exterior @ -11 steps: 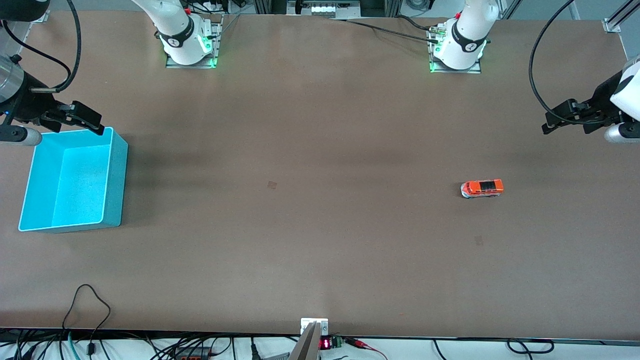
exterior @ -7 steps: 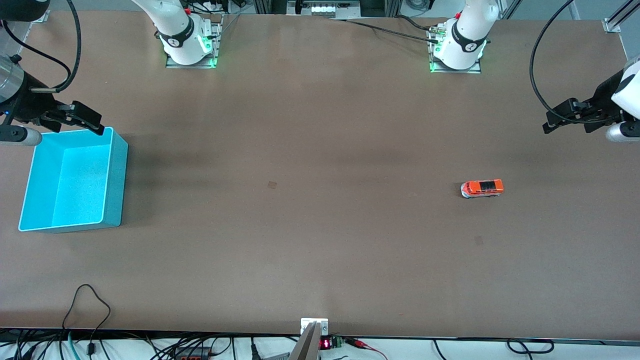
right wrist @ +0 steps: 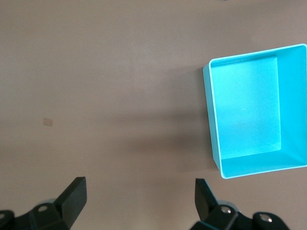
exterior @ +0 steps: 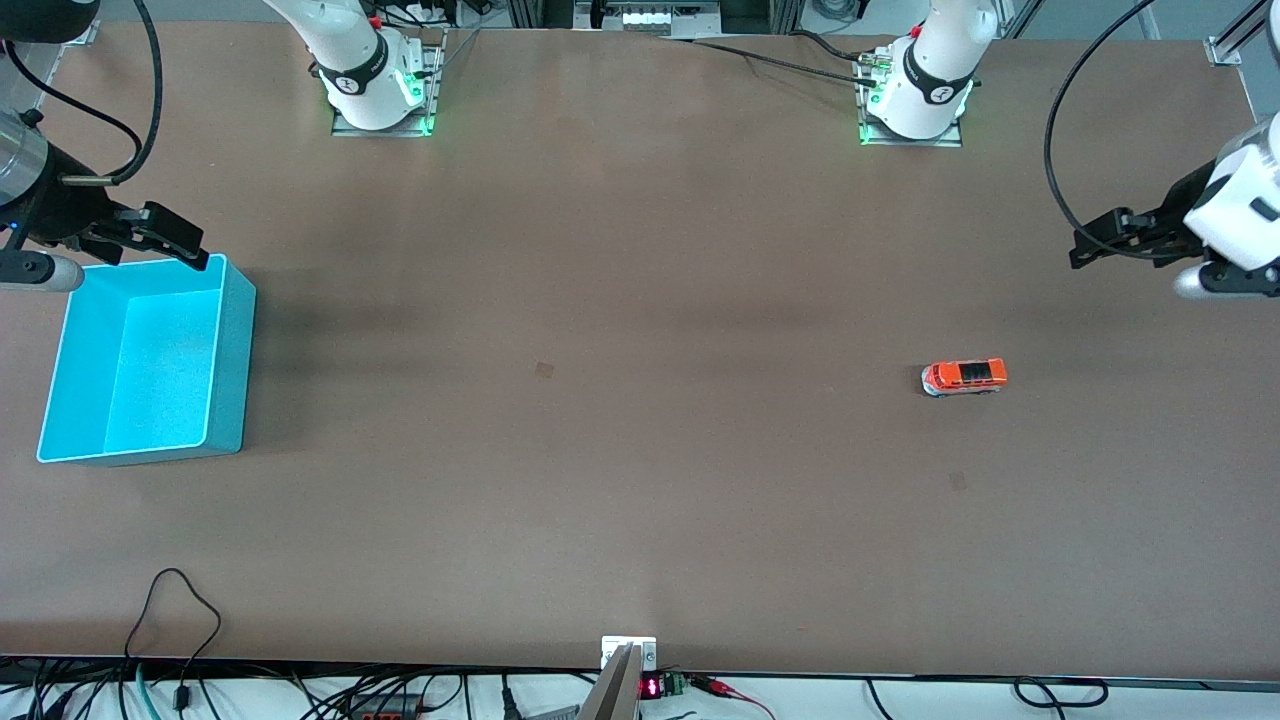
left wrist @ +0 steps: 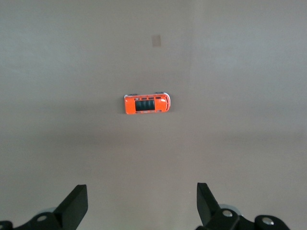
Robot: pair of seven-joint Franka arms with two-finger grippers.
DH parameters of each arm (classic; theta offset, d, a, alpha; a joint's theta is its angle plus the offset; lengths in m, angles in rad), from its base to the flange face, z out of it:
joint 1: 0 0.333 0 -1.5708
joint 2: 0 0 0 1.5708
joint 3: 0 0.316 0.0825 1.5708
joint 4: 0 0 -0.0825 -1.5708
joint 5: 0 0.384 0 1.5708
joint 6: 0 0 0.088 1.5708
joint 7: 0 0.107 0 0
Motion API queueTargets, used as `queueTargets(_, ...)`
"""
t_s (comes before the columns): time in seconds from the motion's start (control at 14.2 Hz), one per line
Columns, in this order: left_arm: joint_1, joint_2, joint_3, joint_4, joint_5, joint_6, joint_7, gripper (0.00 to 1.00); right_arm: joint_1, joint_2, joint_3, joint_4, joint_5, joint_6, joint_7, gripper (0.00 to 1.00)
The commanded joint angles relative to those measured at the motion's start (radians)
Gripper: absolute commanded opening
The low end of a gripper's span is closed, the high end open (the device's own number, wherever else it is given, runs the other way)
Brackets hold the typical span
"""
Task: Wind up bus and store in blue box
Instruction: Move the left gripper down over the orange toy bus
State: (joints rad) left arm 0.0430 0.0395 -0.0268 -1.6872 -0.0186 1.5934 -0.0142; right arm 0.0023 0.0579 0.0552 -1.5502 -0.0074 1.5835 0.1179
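The small orange bus (exterior: 964,377) with a dark roof panel stands on the brown table toward the left arm's end; it also shows in the left wrist view (left wrist: 147,104). My left gripper (exterior: 1090,246) is open and empty, up in the air above the table at that end, apart from the bus. The blue box (exterior: 150,362) sits open and empty at the right arm's end; it also shows in the right wrist view (right wrist: 254,110). My right gripper (exterior: 180,244) is open and empty, hovering by the box's corner nearest the robots' bases.
Small faint marks lie on the table near the middle (exterior: 544,369) and a little nearer the front camera than the bus (exterior: 957,481). Cables (exterior: 180,600) trail over the table's front edge.
My left gripper has moved a little down and toward the table's middle. The bus, the box and the right arm have not moved.
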Motion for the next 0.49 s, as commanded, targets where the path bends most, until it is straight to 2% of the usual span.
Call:
queueTargets(0.0,-0.011,0.097,-0.007,0.021,0.025,-0.012,0.002,1.0,-0.007,-0.004,0.002,0.002,0.012,-0.011,-0.014,1.0)
queueTargets(0.21,-0.002,0.155,-0.005,0.006,0.036,0.046,0.023,1.0,-0.008,-0.003,0.002,0.002,0.012,-0.011,-0.012,1.0)
queueTargets(0.42,0.006,0.2,-0.004,-0.058,0.036,0.107,0.233,1.0,-0.007,-0.004,0.002,0.002,0.012,-0.011,-0.012,1.0)
